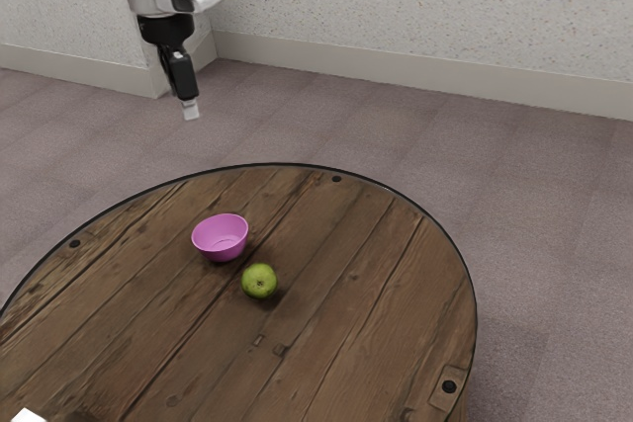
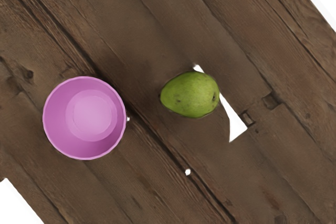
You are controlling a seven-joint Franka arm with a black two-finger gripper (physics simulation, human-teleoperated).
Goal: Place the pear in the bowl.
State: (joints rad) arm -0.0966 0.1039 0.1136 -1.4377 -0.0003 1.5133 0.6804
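My gripper [image 1: 190,109] hangs high at the exterior view's upper left, well above the height of the tabletop and apart from the bowl and the pear. The pink bowl [image 1: 221,236] stands upright on the round table, with no fruit in it. Close beside it, toward the exterior view's right and lower edge, the green pear [image 1: 259,281] rests on the wood. From above, the wrist view has the bowl [image 2: 84,118] and the pear [image 2: 190,95] lying apart, with a strip of bare planks between them. The pear lies on its side.
The round wooden table [image 1: 346,274] has a dark rim and a few dark round fittings near its edge. A small white object [image 1: 28,416] sits at the exterior view's lower left corner. Behind the table stands a speckled wall [image 1: 415,17].
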